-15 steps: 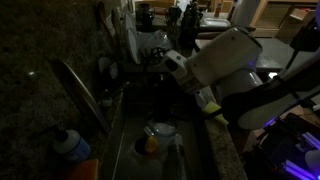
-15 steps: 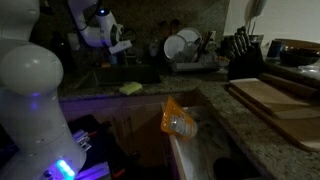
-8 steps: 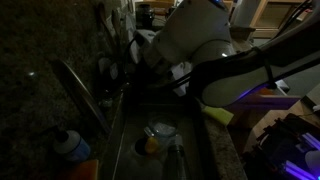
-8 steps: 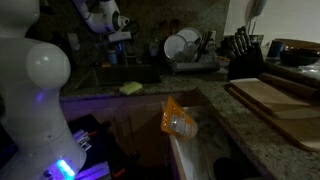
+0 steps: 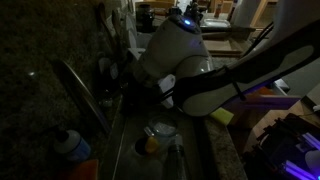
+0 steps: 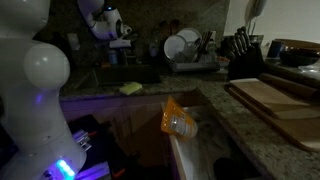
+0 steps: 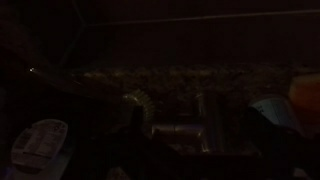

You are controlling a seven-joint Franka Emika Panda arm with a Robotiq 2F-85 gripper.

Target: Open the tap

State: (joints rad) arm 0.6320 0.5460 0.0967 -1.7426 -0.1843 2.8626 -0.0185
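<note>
Roughly: end effector [image 6: 122, 45] near tap [image 5: 106, 68], 10 o'clock of sink [image 5: 120, 138].
Spread or pinched: cannot tell; dim light could cause glancing off the knob.

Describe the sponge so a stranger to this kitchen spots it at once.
Find the sink sunk in the speckled stone counter. On the counter strip along the sink's front edge, above the cabinets, lies the sponge by itself. It is a small, flat, yellow-green block, the only bright thing on that dark strip.
</note>
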